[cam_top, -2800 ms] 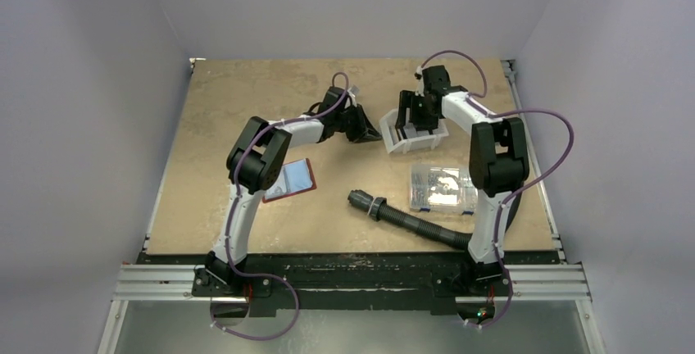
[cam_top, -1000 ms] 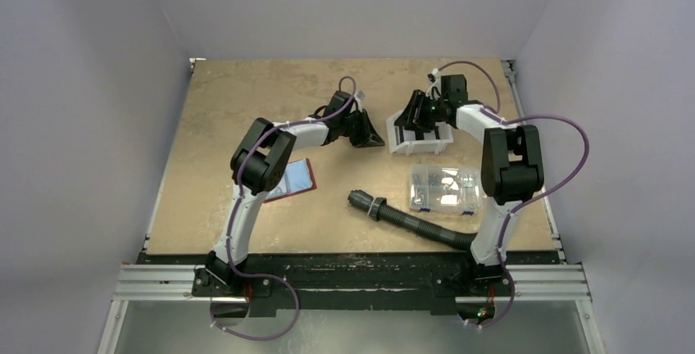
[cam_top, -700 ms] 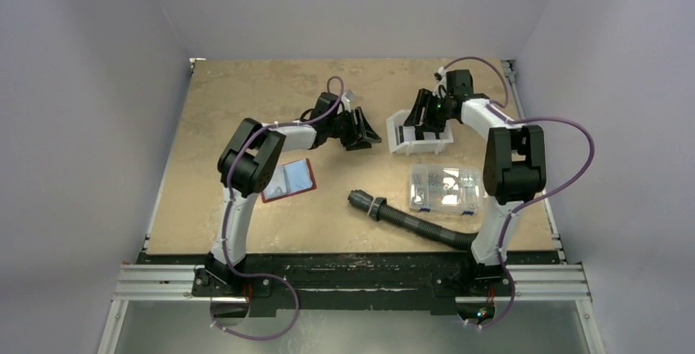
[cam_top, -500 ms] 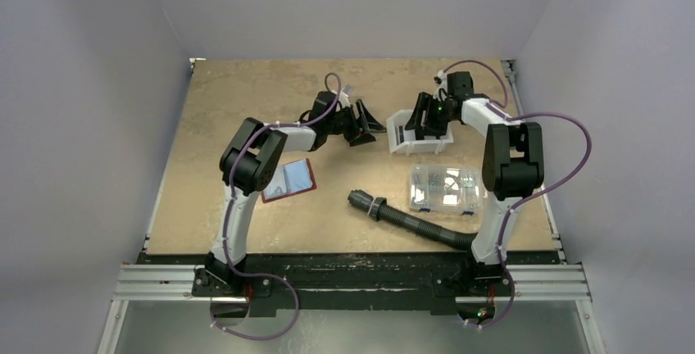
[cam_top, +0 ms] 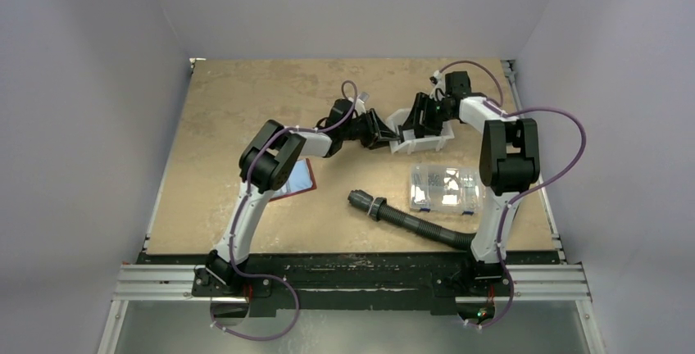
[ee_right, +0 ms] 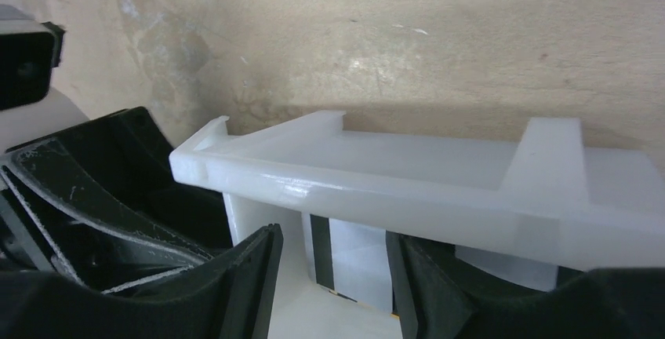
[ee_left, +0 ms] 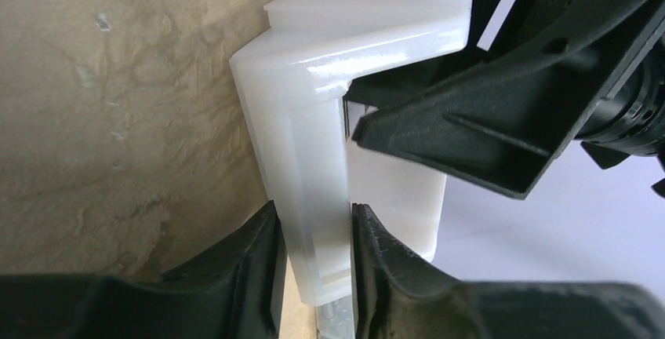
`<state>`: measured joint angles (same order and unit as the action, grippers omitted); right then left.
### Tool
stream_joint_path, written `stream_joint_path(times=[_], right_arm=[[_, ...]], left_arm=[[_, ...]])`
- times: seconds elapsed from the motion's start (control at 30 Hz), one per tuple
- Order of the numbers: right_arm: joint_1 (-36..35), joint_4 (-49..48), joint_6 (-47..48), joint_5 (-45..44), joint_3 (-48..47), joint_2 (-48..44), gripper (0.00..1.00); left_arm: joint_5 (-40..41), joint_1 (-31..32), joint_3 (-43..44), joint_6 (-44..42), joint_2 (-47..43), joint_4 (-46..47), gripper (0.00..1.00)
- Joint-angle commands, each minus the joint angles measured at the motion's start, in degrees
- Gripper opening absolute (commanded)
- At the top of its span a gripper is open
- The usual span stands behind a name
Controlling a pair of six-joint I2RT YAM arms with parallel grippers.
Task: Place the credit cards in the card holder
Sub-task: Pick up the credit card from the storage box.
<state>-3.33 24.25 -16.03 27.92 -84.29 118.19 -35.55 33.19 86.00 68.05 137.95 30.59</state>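
Observation:
A white tray (cam_top: 403,142) sits at the back of the table between both arms. My left gripper (ee_left: 314,253) is shut on the tray's (ee_left: 302,143) left wall, one finger on each side. My right gripper (ee_right: 333,268) reaches down inside the tray (ee_right: 408,186), open. A pale grey credit card (ee_right: 357,264) with a dark stripe stands between its fingers, with a gap on the left side. The red card holder (cam_top: 300,190) lies open on the table with a blue credit card (cam_top: 303,175) on it, partly hidden under my left arm's elbow.
A clear compartment box (cam_top: 445,188) lies in front of the tray. A black corrugated hose (cam_top: 406,219) runs from mid-table to the right arm's base. The two grippers are close together at the tray's left end.
My left arm swung right to the tray, opened wide, then closed on the tray's left wall. The right gripper stayed in the tray, turning a little.

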Motion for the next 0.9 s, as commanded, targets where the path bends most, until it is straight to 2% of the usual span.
stream_joint_path(times=[0.0,0.07,0.17,0.33,0.57,0.87], right_arm=[[-0.22,-3.68,-2.29,9.91,2.98,1.51,0.58],[-0.24,-5.71,-3.79,12.65,3.98,0.98,0.57],[-0.25,-7.72,-5.27,15.12,5.08,-0.35,0.54],[-0.22,-9.92,-6.57,17.14,6.33,-2.96,0.5],[-0.25,-13.35,-8.94,19.6,7.75,-3.89,0.36],[-0.36,-15.17,-9.49,18.45,8.36,-3.57,0.34]], left_arm=[[3.35,0.45,1.58,-4.54,-0.46,-1.7,0.15],[5.05,0.85,1.07,-6.99,-1.37,-3.44,0.06],[7.95,1.29,-1.09,-8.91,-2.99,-3.1,0.0],[11.37,2.18,-4.12,-10.7,-4.87,-2.14,0.0],[13.73,2.82,-5.45,-12.24,-6.29,-3.25,0.0],[12.79,2.86,-5.57,-11.45,-6.15,-2.95,0.0]])
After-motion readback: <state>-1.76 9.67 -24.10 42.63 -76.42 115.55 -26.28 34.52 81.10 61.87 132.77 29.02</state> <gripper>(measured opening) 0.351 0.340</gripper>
